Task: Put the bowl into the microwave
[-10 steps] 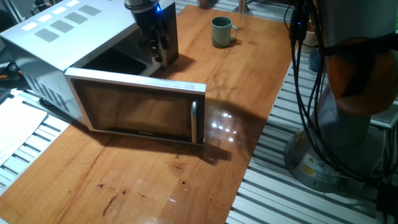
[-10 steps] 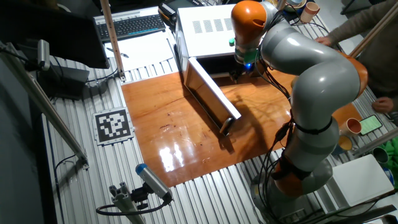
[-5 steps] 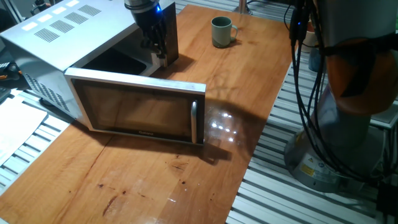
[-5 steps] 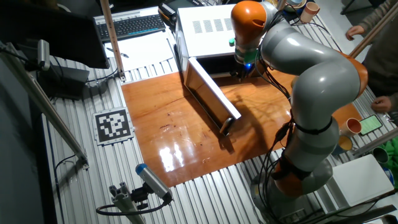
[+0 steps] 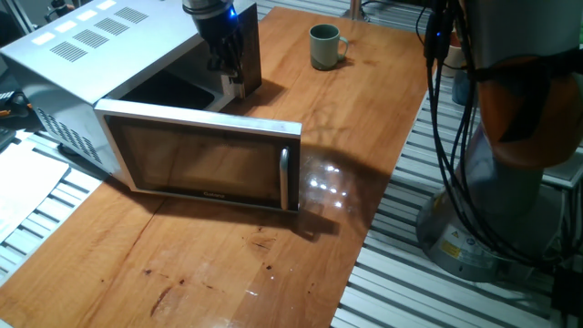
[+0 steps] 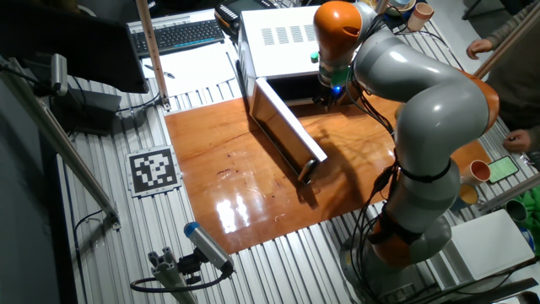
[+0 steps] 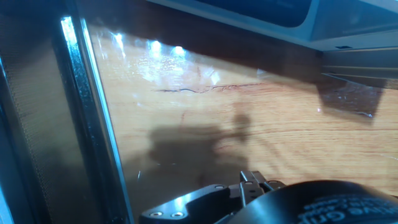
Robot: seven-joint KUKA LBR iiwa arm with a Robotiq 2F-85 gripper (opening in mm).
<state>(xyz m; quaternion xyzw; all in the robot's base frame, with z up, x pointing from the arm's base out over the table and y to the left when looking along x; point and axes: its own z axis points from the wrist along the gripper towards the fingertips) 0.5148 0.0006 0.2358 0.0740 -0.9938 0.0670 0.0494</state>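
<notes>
Standing near the far edge of the table (image 5: 273,228), the mug (image 5: 324,46) is upright with its handle turned toward the right edge, well apart from the microwave (image 5: 109,82), whose dark glass door (image 5: 205,166) hangs swung wide open with its silver handle (image 5: 284,178) near the table's middle. In this fixed view the pincer (image 5: 228,71) sits at the mouth of the oven's cavity, beside the control-panel side; it is clenched, though nothing is seen in it. From the other fixed view, the grey-and-orange arm (image 6: 422,110) bends over the table and reaches to the microwave's (image 6: 283,42) opening, where the pincer (image 6: 323,100) shows only as a small dark shape; the mug is hidden behind the arm. Through the hand view, the door's frame (image 7: 93,124) runs down the left side, with wood of the table (image 7: 261,118) filling the middle.
</notes>
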